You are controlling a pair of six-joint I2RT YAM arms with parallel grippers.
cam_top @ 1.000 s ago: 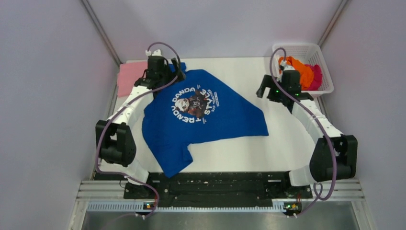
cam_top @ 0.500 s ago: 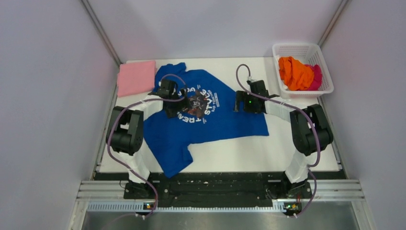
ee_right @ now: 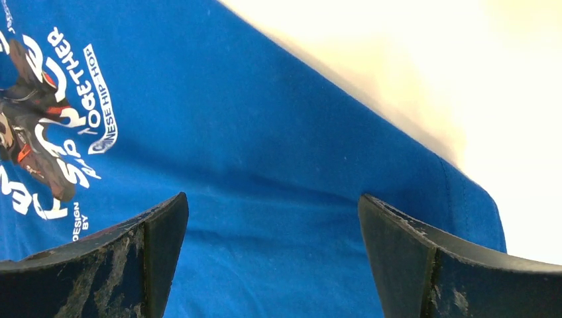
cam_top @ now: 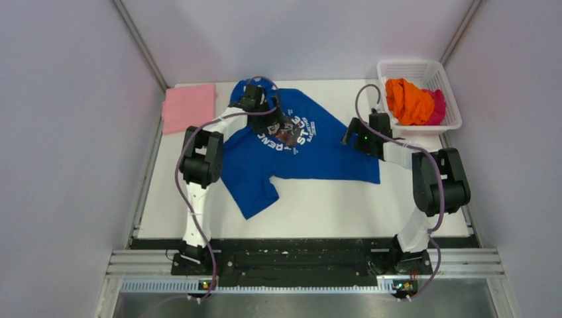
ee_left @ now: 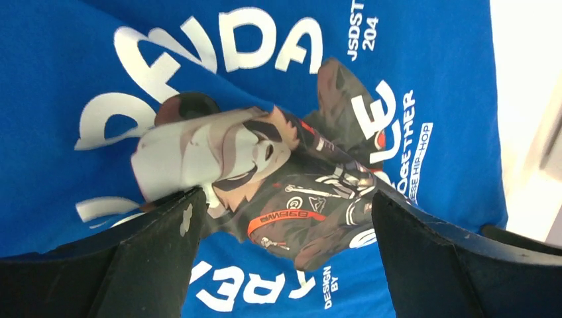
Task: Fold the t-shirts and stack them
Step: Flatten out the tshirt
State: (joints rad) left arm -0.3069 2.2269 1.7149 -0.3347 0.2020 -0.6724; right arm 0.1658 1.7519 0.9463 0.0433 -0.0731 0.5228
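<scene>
The blue tee [cam_top: 318,156] looks matt, soft cloth.

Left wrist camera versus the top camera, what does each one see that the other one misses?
Only the left wrist view makes the print's cartoon figure and small lettering readable. Only the top view shows the pink t-shirt, the white mesh basket holding the orange t-shirt and magenta t-shirt, and most of the right gripper. Both show the blue t-shirt and the open left gripper.

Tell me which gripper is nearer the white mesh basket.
Right. The right gripper hangs over the blue t-shirt, left of the basket; the left gripper is farther, over the print.
</scene>
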